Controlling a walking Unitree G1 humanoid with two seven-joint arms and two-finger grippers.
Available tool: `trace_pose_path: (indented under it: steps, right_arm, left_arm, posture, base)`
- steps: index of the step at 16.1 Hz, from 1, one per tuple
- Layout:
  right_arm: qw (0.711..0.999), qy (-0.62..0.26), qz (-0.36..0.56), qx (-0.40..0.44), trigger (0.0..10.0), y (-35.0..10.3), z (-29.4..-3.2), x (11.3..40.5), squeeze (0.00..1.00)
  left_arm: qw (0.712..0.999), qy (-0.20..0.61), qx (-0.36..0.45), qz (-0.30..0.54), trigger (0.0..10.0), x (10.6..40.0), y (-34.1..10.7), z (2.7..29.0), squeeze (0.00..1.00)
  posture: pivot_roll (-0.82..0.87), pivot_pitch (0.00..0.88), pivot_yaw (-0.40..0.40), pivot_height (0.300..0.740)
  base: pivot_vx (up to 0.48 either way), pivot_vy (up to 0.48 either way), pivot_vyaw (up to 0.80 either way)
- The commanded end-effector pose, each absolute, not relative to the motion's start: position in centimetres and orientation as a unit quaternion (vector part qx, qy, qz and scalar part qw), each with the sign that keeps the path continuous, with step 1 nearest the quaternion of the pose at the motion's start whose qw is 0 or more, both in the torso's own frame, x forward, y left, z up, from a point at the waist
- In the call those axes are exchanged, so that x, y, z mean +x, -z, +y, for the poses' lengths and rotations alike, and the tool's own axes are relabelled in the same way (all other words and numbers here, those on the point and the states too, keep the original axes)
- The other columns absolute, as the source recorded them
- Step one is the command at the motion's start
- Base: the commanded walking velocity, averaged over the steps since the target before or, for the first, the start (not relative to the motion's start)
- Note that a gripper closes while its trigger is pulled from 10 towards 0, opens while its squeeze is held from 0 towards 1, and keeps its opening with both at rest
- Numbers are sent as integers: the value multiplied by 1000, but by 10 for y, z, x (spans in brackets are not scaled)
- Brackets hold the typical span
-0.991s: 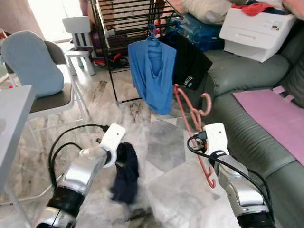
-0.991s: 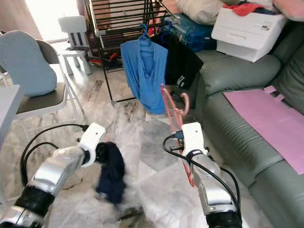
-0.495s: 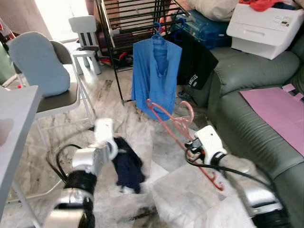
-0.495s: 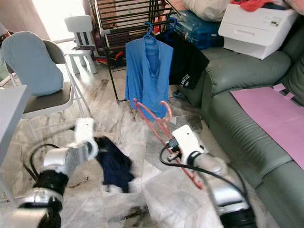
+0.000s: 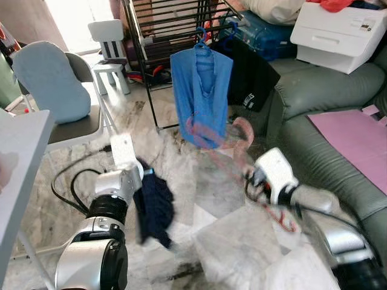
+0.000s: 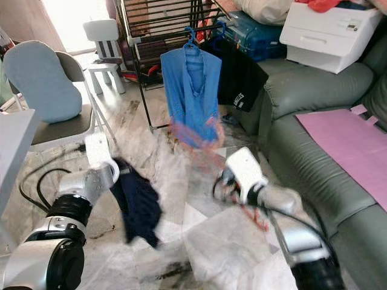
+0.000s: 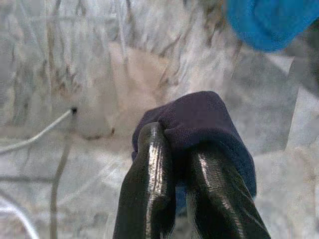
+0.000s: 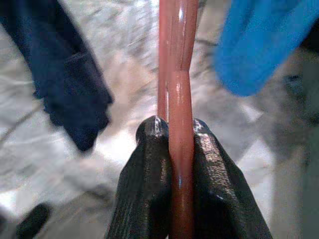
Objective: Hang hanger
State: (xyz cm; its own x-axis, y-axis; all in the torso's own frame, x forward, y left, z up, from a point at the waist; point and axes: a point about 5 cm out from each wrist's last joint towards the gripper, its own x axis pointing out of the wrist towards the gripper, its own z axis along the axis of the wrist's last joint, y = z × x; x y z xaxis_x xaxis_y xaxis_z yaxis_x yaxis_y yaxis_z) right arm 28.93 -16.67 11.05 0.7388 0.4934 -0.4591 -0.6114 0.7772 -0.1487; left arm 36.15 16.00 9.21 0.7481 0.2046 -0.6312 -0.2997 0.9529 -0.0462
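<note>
Marble floor [image 5: 211, 181] before a black drying rack [image 5: 160, 24], blue shirt [image 5: 201, 96] hanging at 12 o'clock, right gripper [image 8: 172, 139] with fingers clamped on a blurred pink hanger [image 8: 177, 74] at 3 o'clock, left gripper [image 7: 174, 149] pinching a dark garment [image 5: 154, 205] at 9 o'clock, green sofa [image 5: 314, 96] at 2 o'clock

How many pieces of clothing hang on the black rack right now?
2 that I can see: a blue shirt on a blue hanger at the front of the black rack, and a black garment beside it toward the sofa. More may hang hidden behind them.
</note>
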Motion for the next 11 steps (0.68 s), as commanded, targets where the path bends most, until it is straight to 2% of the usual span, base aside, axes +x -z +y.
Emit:
trace_pose_path:
  steps: [1,2,6,11]
  right_arm:
    - [910,-335,195,-149,10000,-118,-161,286,0]
    - [882,-393,216,-148,10000,-115,-160,273,0]
    - [838,-474,230,-144,10000,-116,-157,253,0]
    - [831,-485,237,-131,10000,-114,-151,251,0]
  left_arm:
    - [935,-149,-70,314,10000,367,-102,164,0]
    - [940,-141,-77,302,10000,373,-107,161,0]
    - [937,-150,-82,303,10000,377,-115,160,0]
    - [932,-151,-112,312,10000,383,-128,154,0]
  posture:
    - [-119,0,134,740]
    - [-119,0,136,740]
    - [-114,3,140,740]
    - [-109,5,148,740]
  base:
    - [0,0,0]
    - [0,0,0]
    - [0,0,0]
    - [0,0,0]
